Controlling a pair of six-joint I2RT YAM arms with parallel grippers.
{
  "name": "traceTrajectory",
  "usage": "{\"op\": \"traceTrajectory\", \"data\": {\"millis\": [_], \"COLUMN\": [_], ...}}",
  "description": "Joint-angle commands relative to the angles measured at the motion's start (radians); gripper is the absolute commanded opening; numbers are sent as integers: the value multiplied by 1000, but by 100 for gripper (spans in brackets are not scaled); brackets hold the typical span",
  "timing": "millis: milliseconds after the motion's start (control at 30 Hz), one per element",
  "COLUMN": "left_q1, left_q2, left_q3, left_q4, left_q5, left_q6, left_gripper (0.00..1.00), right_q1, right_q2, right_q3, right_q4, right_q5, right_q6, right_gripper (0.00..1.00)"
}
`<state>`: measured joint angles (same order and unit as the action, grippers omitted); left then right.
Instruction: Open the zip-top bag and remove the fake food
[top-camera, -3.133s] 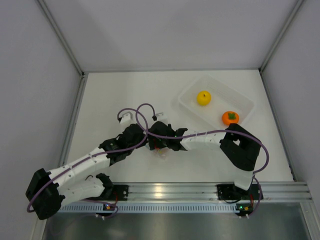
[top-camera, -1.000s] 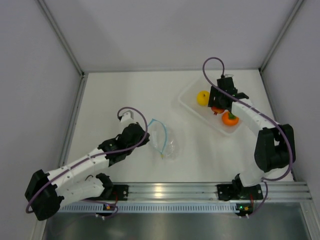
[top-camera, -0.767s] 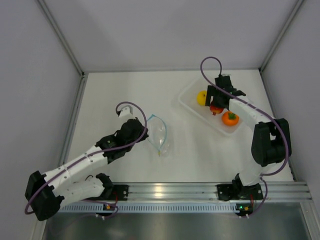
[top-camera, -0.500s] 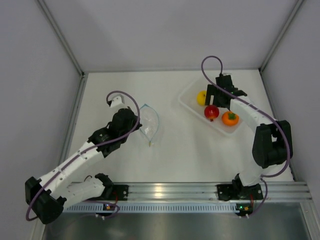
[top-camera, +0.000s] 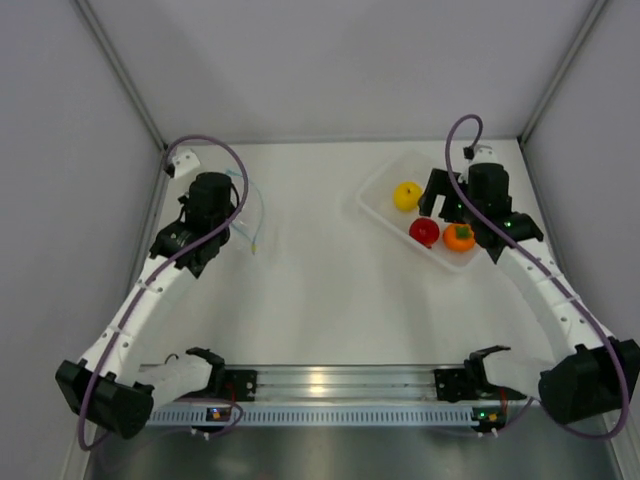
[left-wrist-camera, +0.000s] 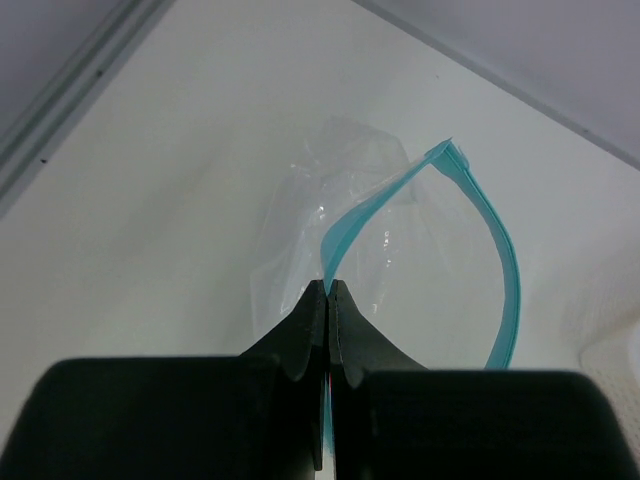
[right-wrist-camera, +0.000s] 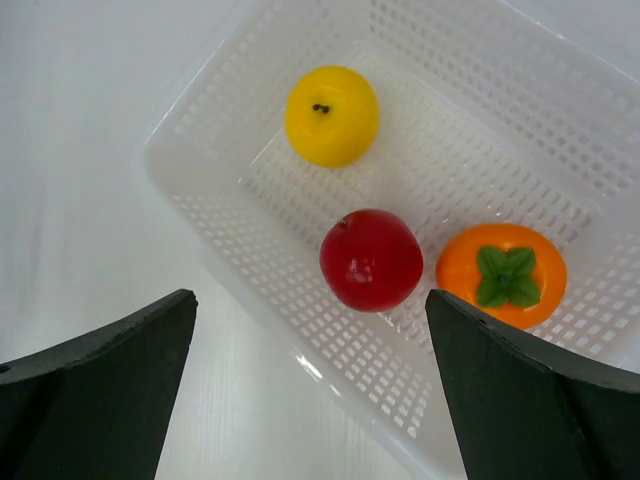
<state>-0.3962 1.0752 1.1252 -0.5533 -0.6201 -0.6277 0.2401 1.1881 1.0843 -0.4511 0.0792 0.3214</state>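
Observation:
The zip-top bag (left-wrist-camera: 330, 210) is a crinkly clear pouch that hangs empty, mouth open, its blue zip strip (left-wrist-camera: 500, 270) curving away. My left gripper (left-wrist-camera: 328, 287) is shut on that strip's near side, at the table's back left (top-camera: 232, 212). All the fake food lies in the white perforated tray (right-wrist-camera: 200, 200): a yellow fruit (right-wrist-camera: 331, 115), a red one (right-wrist-camera: 370, 260) and an orange one with a green top (right-wrist-camera: 501, 274). Above the tray's near edge my right gripper (right-wrist-camera: 308, 296) is open and holds nothing.
The tray (top-camera: 385, 176) stands at the back right, close to the right wall. Metal frame rails run along the left wall (top-camera: 150, 210) beside the left gripper. White tabletop (top-camera: 330, 270) lies between the two arms.
My right gripper opened, left the red fruit in the tray and drew back. My left arm carried the empty bag from the table's middle to the back left.

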Motion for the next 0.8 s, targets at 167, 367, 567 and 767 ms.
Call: {"op": "traceTrajectory", "data": {"millis": [167,367,567,767], "left_q1": [65,66,66,57], "left_q2": [286,515,762,968], "left_q3": [258,401,525,682], "left_q4": [-16,-16,-17,-66], "left_q5": [-199,-251,-176,-83], "left_q6": [248,355,456,448], "left_gripper": [0,0,0,1], "right_q1": [2,2,2,2], "right_q2": [-287,-442,-591,-607], "right_q3": [-112,-54,-14,11], "right_q4": [40,-112,-192,-244], "right_q5": [-200,-148,-137,-90], "right_q6": [59,15,2,-30], "right_gripper": [99,99,99,99]}}
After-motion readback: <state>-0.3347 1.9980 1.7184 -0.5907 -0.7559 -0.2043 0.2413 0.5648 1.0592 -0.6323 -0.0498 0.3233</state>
